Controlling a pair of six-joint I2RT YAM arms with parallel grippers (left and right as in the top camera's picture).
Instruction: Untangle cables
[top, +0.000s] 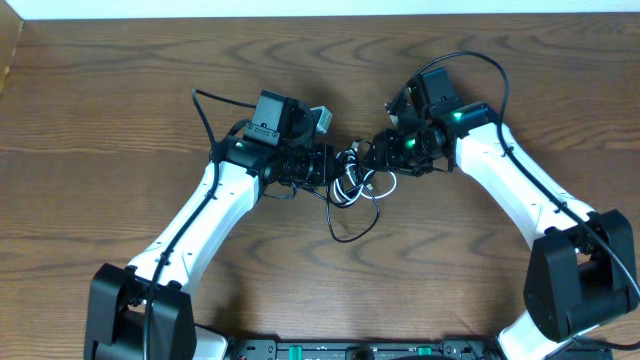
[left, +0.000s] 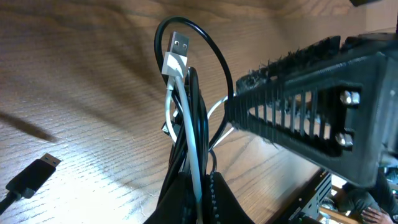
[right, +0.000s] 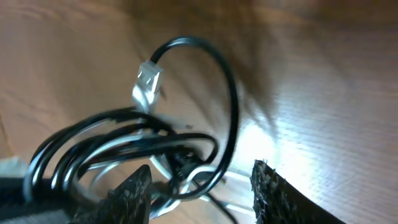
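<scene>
No legible text, brand, number or sign in any view. Pale label strip (top: 265, 129) on top of left arm's camera housing: print too small to read. Metal USB plug (left: 179, 45) at end of white cable (left: 186, 124): bare, no readable marking. Black plug (left: 34, 176) hanging above table (left: 74, 93): no lettering discernible. Right wrist view too blurred for any print.

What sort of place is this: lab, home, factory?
Probably a robotics lab bench, though little beyond the tabletop shows. Signs: a wood-grain table, a left arm and right arm based at its near edge, and tangled cables between them as a test piece.
</scene>
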